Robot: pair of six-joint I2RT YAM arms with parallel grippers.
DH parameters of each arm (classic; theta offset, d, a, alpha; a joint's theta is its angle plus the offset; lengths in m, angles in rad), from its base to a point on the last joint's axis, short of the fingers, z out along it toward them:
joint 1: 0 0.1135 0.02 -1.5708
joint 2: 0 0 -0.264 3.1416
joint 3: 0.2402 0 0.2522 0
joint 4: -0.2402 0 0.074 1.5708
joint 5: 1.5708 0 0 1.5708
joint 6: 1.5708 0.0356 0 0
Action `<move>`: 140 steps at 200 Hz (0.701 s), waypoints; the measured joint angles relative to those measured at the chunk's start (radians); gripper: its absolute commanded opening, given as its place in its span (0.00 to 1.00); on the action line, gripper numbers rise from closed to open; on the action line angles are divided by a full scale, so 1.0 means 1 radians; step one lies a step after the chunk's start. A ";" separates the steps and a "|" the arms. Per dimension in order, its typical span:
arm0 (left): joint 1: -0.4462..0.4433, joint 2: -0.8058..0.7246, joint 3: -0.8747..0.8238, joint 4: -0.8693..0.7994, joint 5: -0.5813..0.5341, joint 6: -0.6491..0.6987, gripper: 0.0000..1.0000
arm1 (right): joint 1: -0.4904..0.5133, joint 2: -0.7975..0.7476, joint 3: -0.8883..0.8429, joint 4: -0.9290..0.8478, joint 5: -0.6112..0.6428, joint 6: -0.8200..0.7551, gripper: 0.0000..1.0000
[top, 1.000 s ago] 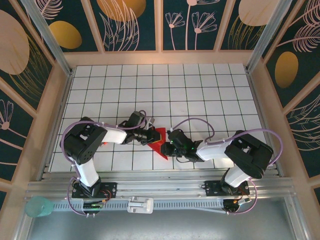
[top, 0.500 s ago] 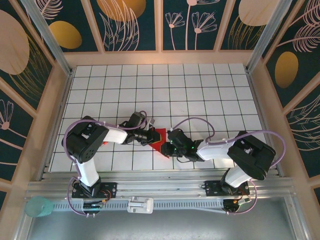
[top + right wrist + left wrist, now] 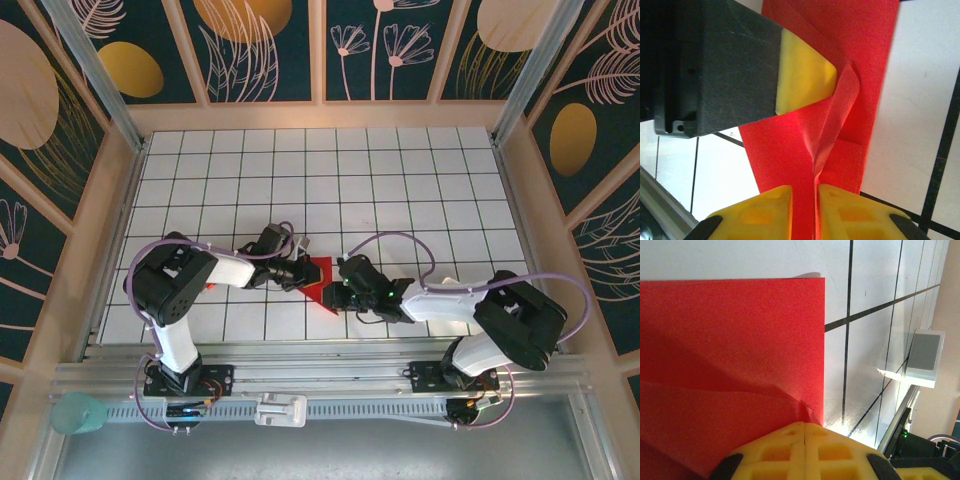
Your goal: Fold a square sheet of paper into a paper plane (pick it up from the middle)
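Near the front edge of the gridded desk (image 3: 400,200), between the two arms, the square sheet of paper (image 3: 320,279) is lying as a small creased red shape. The left fingers (image 3: 301,272) are meeting it from the left and the right fingers (image 3: 337,294) from the right, both touching it.

Seen from the left wrist, the left fingers (image 3: 775,452) are pressing together with no gap. Their tips are sitting at a straight edge of the paper (image 3: 730,350), where a shallow crease is running up to their seam. Whether any paper is caught between them I cannot tell.

Seen from the right wrist, the right fingers (image 3: 767,210) are standing a little apart and closing on a raised ridge of the paper (image 3: 865,45). That ridge is lifting off the flat part and curling over just beside the yellow tip of the left fingers (image 3: 805,82), which is resting on the sheet.
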 measured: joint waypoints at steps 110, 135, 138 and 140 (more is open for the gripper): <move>0.000 0.000 0.000 0.001 0.000 0.000 0.07 | 0.026 0.000 -0.095 0.111 0.006 0.030 0.06; 0.000 0.000 0.000 0.002 0.000 0.000 0.07 | 0.038 0.000 -0.140 0.182 0.009 0.030 0.06; 0.000 0.000 0.000 0.001 0.000 0.000 0.07 | 0.039 0.000 -0.146 0.191 0.011 0.030 0.06; 0.000 0.000 0.000 0.002 0.000 0.000 0.07 | 0.040 0.000 -0.150 0.198 0.012 0.030 0.06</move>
